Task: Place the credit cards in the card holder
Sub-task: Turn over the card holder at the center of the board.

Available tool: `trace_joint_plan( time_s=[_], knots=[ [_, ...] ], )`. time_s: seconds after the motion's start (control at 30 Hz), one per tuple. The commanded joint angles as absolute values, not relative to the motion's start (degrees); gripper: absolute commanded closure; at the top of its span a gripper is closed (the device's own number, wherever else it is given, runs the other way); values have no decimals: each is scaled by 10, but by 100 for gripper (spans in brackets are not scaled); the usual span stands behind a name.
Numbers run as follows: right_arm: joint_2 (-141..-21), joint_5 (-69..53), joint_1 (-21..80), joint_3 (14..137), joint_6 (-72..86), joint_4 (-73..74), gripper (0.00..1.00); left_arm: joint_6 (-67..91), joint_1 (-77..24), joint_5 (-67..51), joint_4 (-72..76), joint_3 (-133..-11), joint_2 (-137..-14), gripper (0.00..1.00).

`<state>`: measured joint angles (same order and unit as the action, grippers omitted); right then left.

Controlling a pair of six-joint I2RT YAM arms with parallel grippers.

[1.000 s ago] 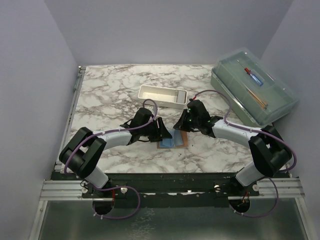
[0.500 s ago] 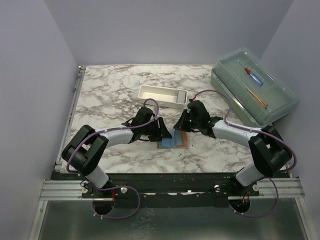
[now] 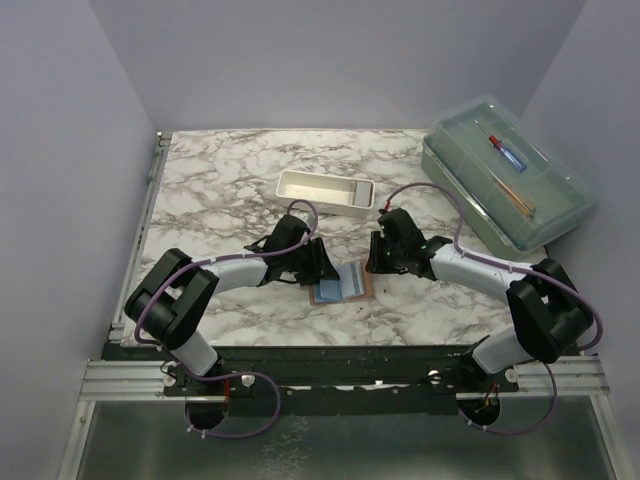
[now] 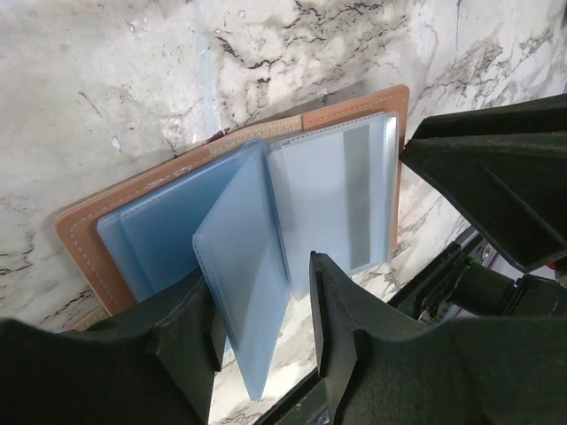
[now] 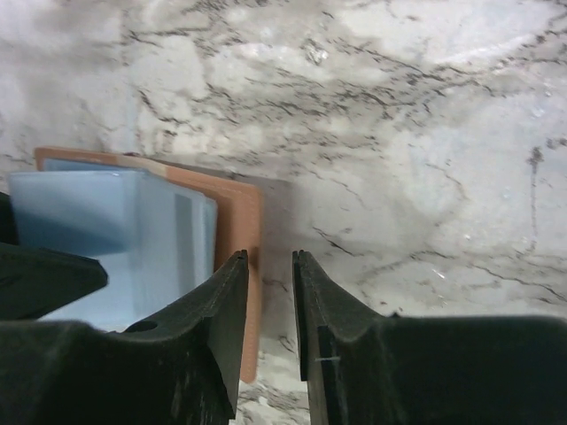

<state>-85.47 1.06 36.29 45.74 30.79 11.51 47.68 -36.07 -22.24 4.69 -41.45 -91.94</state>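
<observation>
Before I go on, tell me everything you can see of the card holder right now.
The card holder lies open on the marble table, cover down. Its cover looks like tan-brown leather with stitched edges; inside are translucent blue plastic sleeves. One leaf stands up between the parted fingers of the left tool. Another sleeve shows a pale panel with a grey stripe, possibly a card. The right tool sits by its tan edge; contact unclear.

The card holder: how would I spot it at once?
On the marble table, just nearer the robot than the white tray, the card holder lies open. It alone is flat and tan, with pale blue sleeves inside.
</observation>
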Motion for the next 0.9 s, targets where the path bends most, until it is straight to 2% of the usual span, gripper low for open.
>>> trace_joint_plan(
  time_s=[0.0, 0.1, 0.27, 0.43, 0.6, 0.87],
  knots=[
    [-830, 63, 371, 488, 283, 190, 67, 467, -360, -210, 29, -424, -897, 56],
    [-814, 87, 413, 542, 298, 236, 62, 462, -360, -209, 14, -423, -879, 56],
    [-830, -61, 429, 534, 336, 115, 59, 455, -359, -196, 1, -416, -870, 62],
    [-885, -97, 429, 511, 359, 52, 63, 453, -359, -185, 1, -403, -873, 69],
    [-880, -74, 423, 462, 365, 27, 67, 447, -356, -166, -22, -396, -880, 78],
    [-887, -8, 404, 381, 399, 32, 71, 466, -356, -151, -15, -369, -868, 81]
  ],
)
